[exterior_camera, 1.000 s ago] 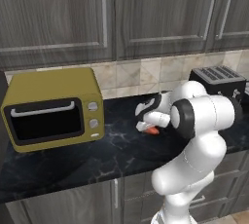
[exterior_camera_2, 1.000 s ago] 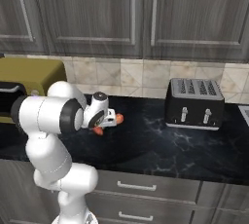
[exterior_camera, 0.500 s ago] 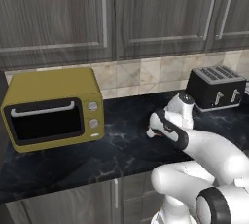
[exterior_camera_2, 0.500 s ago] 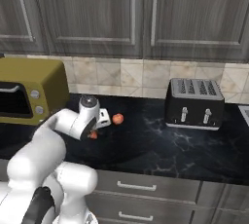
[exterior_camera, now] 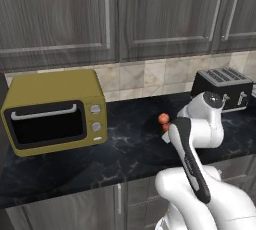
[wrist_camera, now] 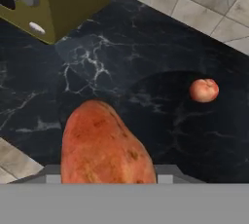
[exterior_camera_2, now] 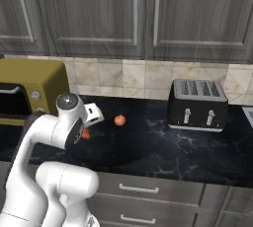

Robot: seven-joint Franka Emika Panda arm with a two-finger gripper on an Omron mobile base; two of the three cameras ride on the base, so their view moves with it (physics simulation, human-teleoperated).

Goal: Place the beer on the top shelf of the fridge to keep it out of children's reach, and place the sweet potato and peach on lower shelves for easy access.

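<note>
Orange-red skin crowds the hand view: the sweet potato (wrist_camera: pixel 104 145) sits right up against the camera at six o'clock, lifted above the black marble counter (wrist_camera: pixel 121 62). You can see the finger tips there on both sides of it, so my read is they're pinching the tuber. The peach (wrist_camera: pixel 204 90) rests on the counter at two o'clock of it, well apart. Progress, as I judge it: early days, with one item apparently in hand and every placement left to do. From the right base view you get the peach (exterior_camera_2: pixel 119 120) between the arm and the black toaster (exterior_camera_2: pixel 197 105). The left base view adds the yellow microwave (exterior_camera: pixel 55 111) at nine o'clock.
</note>
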